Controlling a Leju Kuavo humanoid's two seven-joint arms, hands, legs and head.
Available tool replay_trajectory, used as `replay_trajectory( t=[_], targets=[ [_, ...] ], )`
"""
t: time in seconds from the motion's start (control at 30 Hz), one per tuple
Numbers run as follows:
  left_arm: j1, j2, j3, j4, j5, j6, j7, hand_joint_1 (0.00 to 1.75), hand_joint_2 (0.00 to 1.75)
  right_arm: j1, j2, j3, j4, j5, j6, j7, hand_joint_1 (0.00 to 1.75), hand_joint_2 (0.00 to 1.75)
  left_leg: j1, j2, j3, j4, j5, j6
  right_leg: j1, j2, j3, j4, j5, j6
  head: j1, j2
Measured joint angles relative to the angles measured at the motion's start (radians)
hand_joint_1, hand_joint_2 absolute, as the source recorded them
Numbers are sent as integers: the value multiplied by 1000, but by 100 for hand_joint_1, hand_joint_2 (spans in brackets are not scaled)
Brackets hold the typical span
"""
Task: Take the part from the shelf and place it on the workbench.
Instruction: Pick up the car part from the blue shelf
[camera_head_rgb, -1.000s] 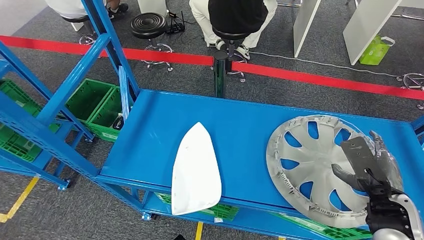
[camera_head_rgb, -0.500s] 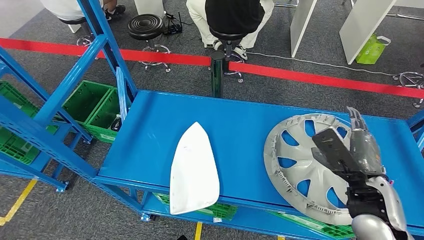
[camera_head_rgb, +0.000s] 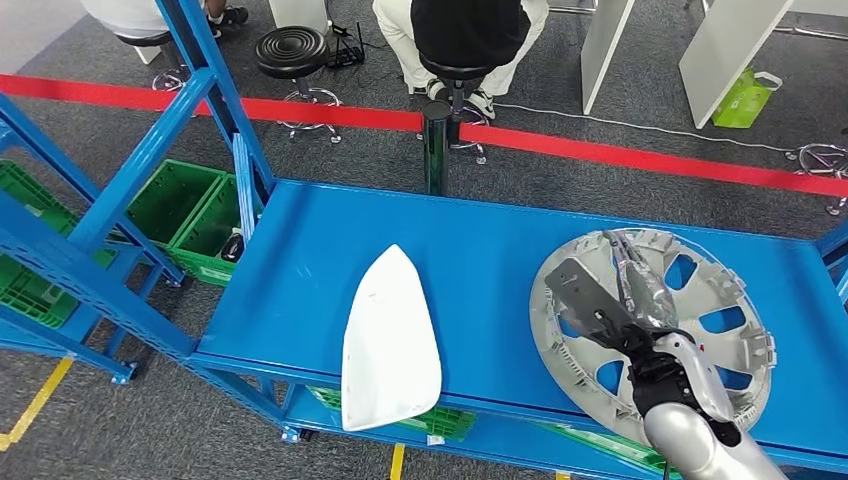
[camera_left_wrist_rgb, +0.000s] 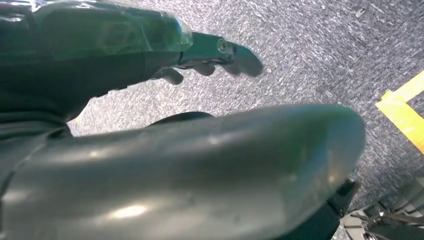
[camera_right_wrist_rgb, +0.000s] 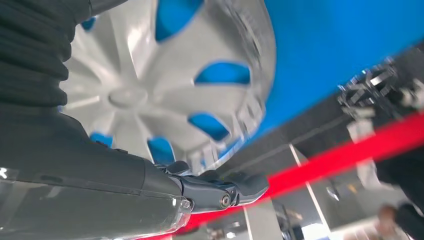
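Head view: the hubcap (camera_head_rgb: 655, 330) lies flat on the blue shelf (camera_head_rgb: 480, 250); the right hand (camera_head_rgb: 620, 300) hovers over it, fingers spread, holding nothing. A clumsy grab could shove it off (the front edge is near). Left wrist view: the left hand (camera_left_wrist_rgb: 150, 45) hangs empty, fingers apart. Right wrist view: hubcap close beneath.

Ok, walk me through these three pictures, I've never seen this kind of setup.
This is a humanoid robot with two arms. The wide picture is from its head, looking down on a blue shelf. On it lie a white teardrop-shaped panel and a silver hubcap. The right hand reaches over the hubcap, fingers apart, holding nothing. The other two pictures come from wrist cameras: the right one looks past its hand at the hubcap; the left hand hangs over grey carpet, empty.
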Motion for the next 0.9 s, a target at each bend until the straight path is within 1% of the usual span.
replay_trajectory(
  t=[0.37, 0.6, 0.8, 0.87, 0.9],
  targets=[
    [-1, 0, 0, 0, 1, -5, 1, 0, 0, 10, 6, 63, 116, -60, 3, 36, 0, 175, -2, -14, -1, 0, 0, 0, 0, -5, 0, -1, 0, 0, 0, 0],
    [-1, 0, 0, 0, 4, 0, 1, 0, 0, 13, -16, 77, 153, -90, -14, 41, 0, 175, -3, -22, 0, 0, 1, 1, 0, -8, 2, -2, 0, 0, 0, 0],
    [0, -1, 0, 0, 4, 0, 1, 0, 0, 38, -37, 78, 172, -98, -19, 43, 0, 175, -3, -27, -1, 0, 2, 3, 0, -14, 5, -4, 0, 0, 0, 0],
    [0, -1, 0, 0, 4, 0, 1, 0, 0, 43, -42, 78, 177, -100, -21, 43, 0, 87, -3, -27, -1, 0, 2, 3, 0, -14, 5, -4, 0, 0, 0, 0],
    [0, -1, 0, 0, 4, 0, 1, 0, 0, 45, -44, 78, 179, -102, -22, 44, 0, 87, -3, -27, -1, 0, 2, 3, 0, -14, 5, -4, 0, 0, 0, 0]
  ],
)
